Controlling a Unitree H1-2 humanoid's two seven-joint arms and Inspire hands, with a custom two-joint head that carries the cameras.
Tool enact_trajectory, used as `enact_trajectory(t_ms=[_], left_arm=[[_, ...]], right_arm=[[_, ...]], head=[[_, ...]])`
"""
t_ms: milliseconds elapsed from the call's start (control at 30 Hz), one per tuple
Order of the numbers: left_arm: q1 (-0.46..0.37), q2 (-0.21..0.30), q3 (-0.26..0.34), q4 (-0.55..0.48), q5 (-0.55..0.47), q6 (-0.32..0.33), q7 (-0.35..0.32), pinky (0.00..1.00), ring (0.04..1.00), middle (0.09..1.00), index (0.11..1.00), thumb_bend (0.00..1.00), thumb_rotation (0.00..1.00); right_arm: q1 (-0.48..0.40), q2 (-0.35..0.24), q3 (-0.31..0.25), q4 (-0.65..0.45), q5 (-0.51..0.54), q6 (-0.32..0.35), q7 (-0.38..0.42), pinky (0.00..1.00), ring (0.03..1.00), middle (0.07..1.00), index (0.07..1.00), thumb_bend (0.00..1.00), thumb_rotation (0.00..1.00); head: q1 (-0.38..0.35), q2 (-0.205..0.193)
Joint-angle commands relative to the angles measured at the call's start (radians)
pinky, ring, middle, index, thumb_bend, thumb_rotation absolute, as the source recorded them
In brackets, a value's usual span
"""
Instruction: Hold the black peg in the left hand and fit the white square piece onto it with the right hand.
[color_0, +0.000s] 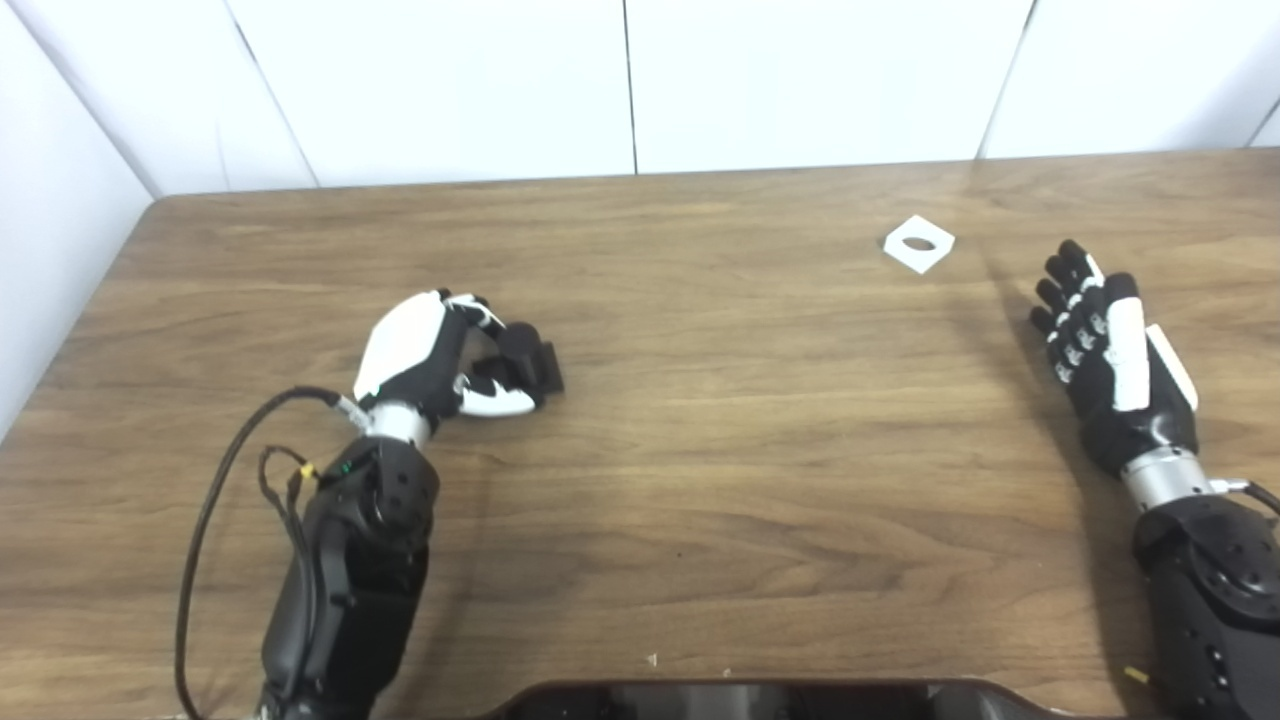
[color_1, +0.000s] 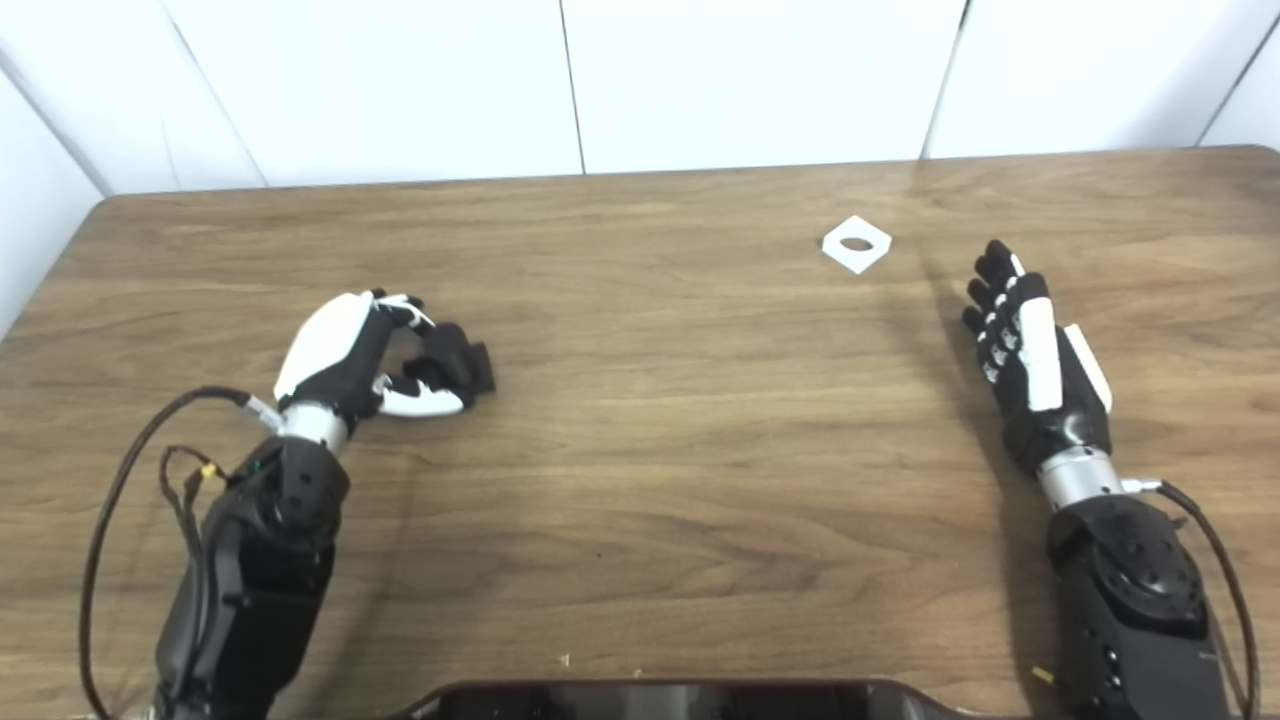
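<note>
The left hand (color_0: 430, 355) curls its fingers around the black peg (color_0: 528, 362) on the wooden table (color_0: 700, 450). The right hand (color_0: 1110, 350) is empty, fingers extended, near the white square piece (color_0: 918, 243).

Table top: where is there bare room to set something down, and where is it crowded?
The wide middle of the table, between the left hand with the black peg and the right hand, is bare, as is the far left strip. Tightest is the far right, around the white square piece.
</note>
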Motion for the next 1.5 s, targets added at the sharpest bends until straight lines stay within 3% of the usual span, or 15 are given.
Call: enact_trajectory(t_ms=[0, 533, 833, 1033, 1467], left_arm=[[0.017, -0.003, -0.028, -0.030, 0.004, -0.003, -0.024, 1.00, 1.000, 0.887, 0.491, 0.50, 0.08], [0.127, -0.050, -0.173, -0.142, 0.005, -0.009, -0.027, 1.00, 1.000, 0.901, 0.490, 0.50, 0.08], [0.170, -0.096, -0.265, -0.142, 0.000, -0.053, 0.007, 1.00, 1.000, 0.897, 0.489, 0.51, 0.08], [0.181, -0.120, -0.325, -0.141, 0.013, -0.035, -0.007, 1.00, 1.000, 0.901, 0.489, 0.51, 0.08], [0.191, -0.127, -0.362, -0.117, 0.005, -0.046, 0.017, 1.00, 1.000, 0.902, 0.489, 0.51, 0.08]], right_arm=[[0.017, 0.038, 0.019, 0.012, 0.007, -0.008, 0.004, 1.00, 1.000, 1.000, 1.000, 0.57, 1.00], [0.033, 0.063, 0.023, -0.020, -0.002, 0.023, -0.014, 1.00, 1.000, 1.000, 1.000, 0.58, 1.00], [0.044, 0.067, 0.024, -0.013, -0.005, 0.003, -0.012, 1.00, 1.000, 1.000, 1.000, 0.59, 1.00], [0.052, 0.073, 0.026, -0.016, -0.006, 0.000, -0.013, 1.00, 1.000, 1.000, 1.000, 0.60, 1.00], [0.060, 0.078, 0.020, -0.015, -0.008, -0.003, -0.017, 1.00, 1.000, 1.000, 1.000, 0.62, 1.00]], head=[[-0.002, 0.001], [-0.019, 0.012], [-0.030, 0.016], [-0.036, 0.022], [-0.042, 0.025]])
